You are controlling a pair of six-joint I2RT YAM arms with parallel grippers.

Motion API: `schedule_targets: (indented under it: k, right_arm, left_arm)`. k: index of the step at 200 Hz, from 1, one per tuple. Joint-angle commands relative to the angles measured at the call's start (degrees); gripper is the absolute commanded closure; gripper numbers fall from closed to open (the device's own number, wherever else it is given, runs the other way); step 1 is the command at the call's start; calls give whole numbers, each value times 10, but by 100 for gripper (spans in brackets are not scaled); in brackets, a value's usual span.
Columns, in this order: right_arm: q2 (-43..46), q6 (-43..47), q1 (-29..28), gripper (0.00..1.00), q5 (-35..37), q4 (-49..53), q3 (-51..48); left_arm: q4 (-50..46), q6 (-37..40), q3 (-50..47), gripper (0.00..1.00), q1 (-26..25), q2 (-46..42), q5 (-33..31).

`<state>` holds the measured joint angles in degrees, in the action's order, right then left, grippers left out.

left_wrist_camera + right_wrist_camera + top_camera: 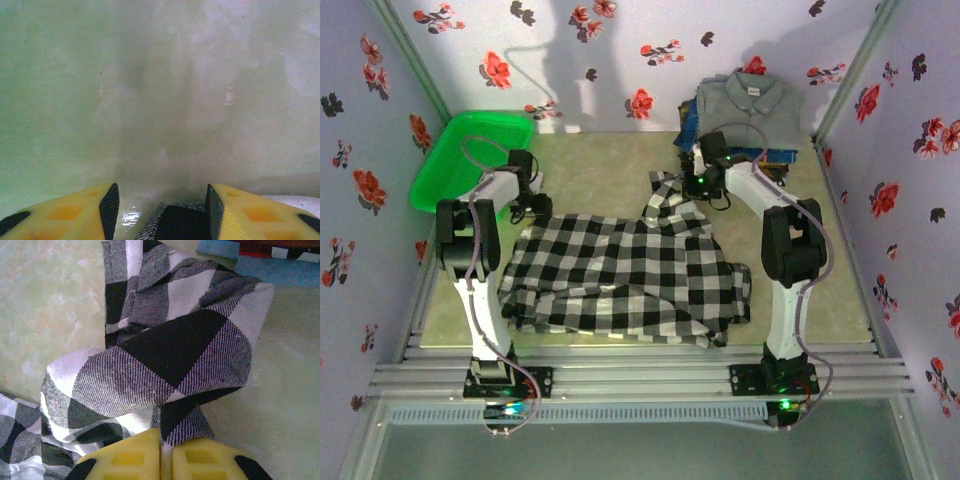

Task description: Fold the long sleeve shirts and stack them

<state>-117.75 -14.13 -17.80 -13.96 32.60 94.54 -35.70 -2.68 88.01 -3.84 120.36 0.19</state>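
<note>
A black-and-white checked shirt (620, 280) lies spread across the middle of the table. My right gripper (692, 186) is shut on a raised fold at the shirt's far edge; in the right wrist view the checked cloth (175, 355) is pinched between the closed yellow fingers (167, 446). My left gripper (532, 208) hangs at the shirt's far left corner, jaws half open (161, 189) and closing, with a bit of checked cloth (175, 222) lying between them against the right finger. A folded grey shirt (750, 103) tops a stack of blue and dark patterned shirts (270, 262) at the back right.
A green plastic basket (468, 158) stands at the back left. Flowered walls close in the table on three sides. The metal rail (640, 378) with the arm bases runs along the near edge. Bare tabletop (600, 170) shows behind the shirt.
</note>
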Motion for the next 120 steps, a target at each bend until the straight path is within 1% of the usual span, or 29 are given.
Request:
schedule_targets:
  k: [1,15,24,35,49,84,96,120]
  right_arm:
    - [-5,-7,-5,86,4,-2,12]
    - [-3,-6,-5,86,5,-2,10]
    - [-2,-5,-5,85,4,-2,9]
    - [-2,-5,-5,86,5,-2,7]
    - [-3,-6,-5,85,5,-3,8]
    - [-9,-8,-6,85,6,-3,14]
    - [-10,-9,-7,85,5,-3,17]
    - [-10,-9,-8,86,16,-3,19]
  left_arm:
    - [-25,-4,5,52,-1,6,15]
    - [-31,-2,0,57,-3,16,17]
    - [-33,-1,-6,59,-3,20,21]
    - [-35,1,-11,67,-5,23,27]
    - [-39,4,-10,73,-5,26,29]
    - [-47,6,-9,93,-5,30,35]
    - [-46,6,-8,97,-3,27,34]
    - [-42,5,7,99,-2,17,35]
